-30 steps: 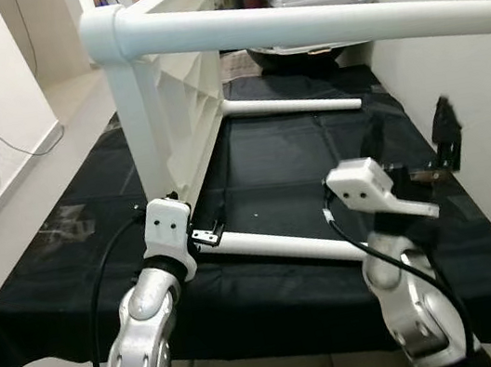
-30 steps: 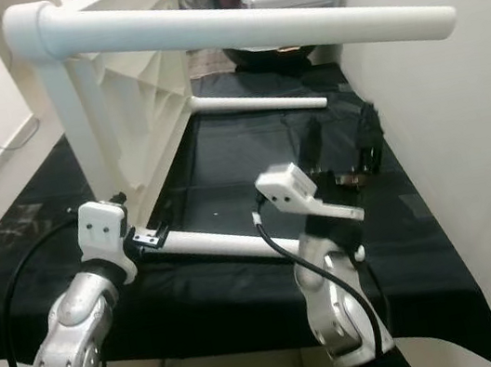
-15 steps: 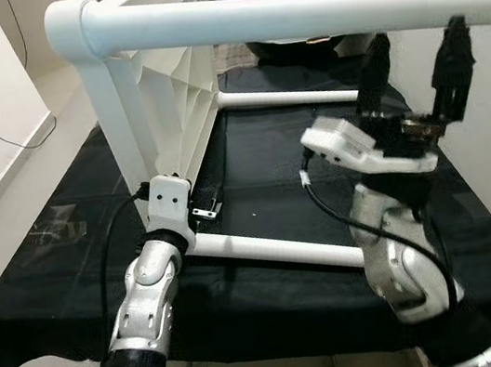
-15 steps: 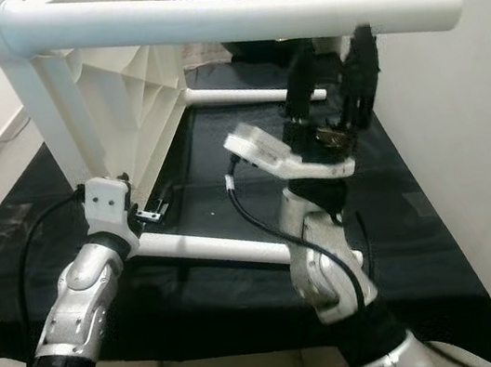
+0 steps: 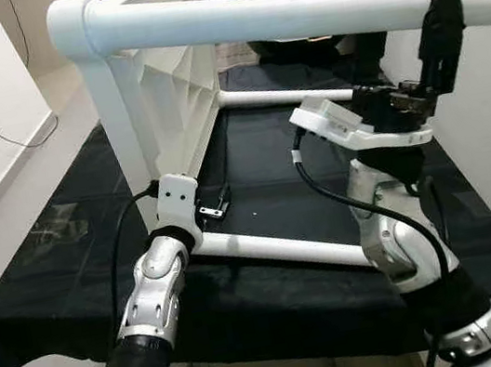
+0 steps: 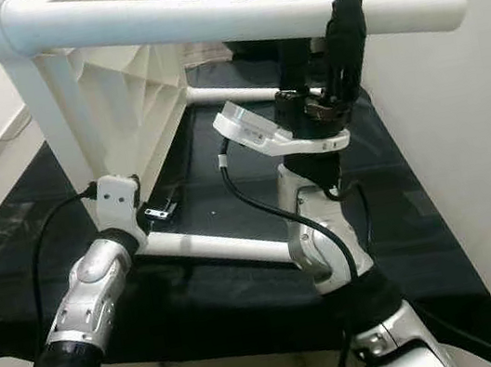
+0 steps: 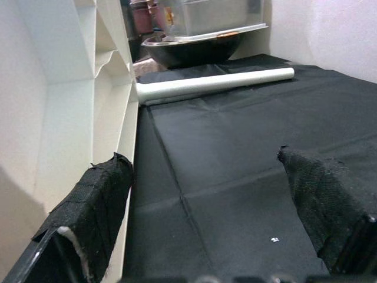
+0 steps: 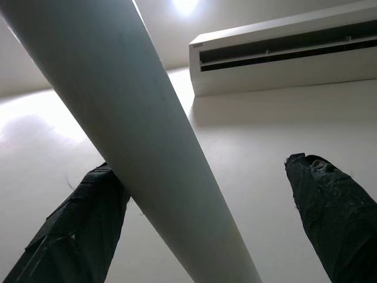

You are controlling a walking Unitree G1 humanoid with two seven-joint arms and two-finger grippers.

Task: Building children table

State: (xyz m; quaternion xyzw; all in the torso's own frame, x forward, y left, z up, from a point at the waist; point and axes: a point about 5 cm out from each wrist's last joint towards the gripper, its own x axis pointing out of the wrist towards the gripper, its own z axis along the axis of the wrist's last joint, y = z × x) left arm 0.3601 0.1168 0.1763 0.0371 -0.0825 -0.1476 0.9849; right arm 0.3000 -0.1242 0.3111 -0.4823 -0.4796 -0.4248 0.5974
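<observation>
On the left, the left gripper hovers low over the black cloth, jaws spread and empty, one finger beside the children table, which lies on its side. To the right, the right gripper is raised with its fingers wide apart around the upper leg, whose long axis runs left to right, one finger touching it. At the far end sits a dark bowl holding a clear tub.
</observation>
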